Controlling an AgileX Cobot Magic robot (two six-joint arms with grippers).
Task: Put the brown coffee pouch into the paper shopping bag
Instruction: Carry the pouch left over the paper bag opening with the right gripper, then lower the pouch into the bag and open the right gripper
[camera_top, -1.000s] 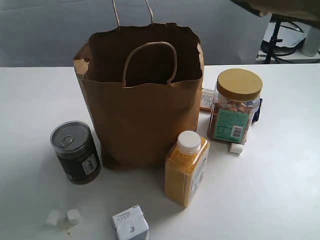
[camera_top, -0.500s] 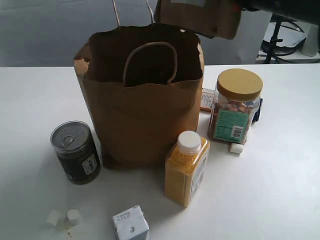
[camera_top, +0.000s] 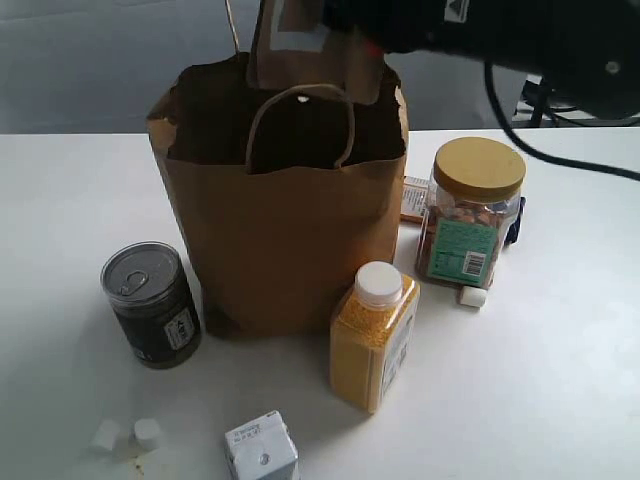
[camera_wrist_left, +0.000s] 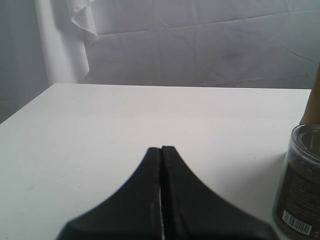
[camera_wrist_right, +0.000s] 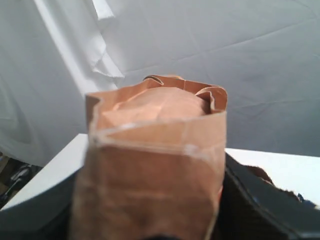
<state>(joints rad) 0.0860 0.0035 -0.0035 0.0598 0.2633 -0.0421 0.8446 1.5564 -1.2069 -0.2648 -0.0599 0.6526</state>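
The right tool (camera_wrist_right: 150, 205) grips the brown coffee pouch (camera_top: 312, 50) over the open mouth of the paper shopping bag (camera_top: 280, 240), the pouch's lower edge at the rim. The left tool (camera_wrist_left: 161, 200), clenched empty, sits near a dark can (camera_wrist_left: 300, 185) on the tabletop (camera_wrist_left: 100, 130).

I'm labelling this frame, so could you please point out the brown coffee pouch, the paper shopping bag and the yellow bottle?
brown coffee pouch (camera_top: 312, 62): exterior view, its front face.
paper shopping bag (camera_top: 280, 240): exterior view, its front wall.
yellow bottle (camera_top: 370, 350): exterior view, its filled body.
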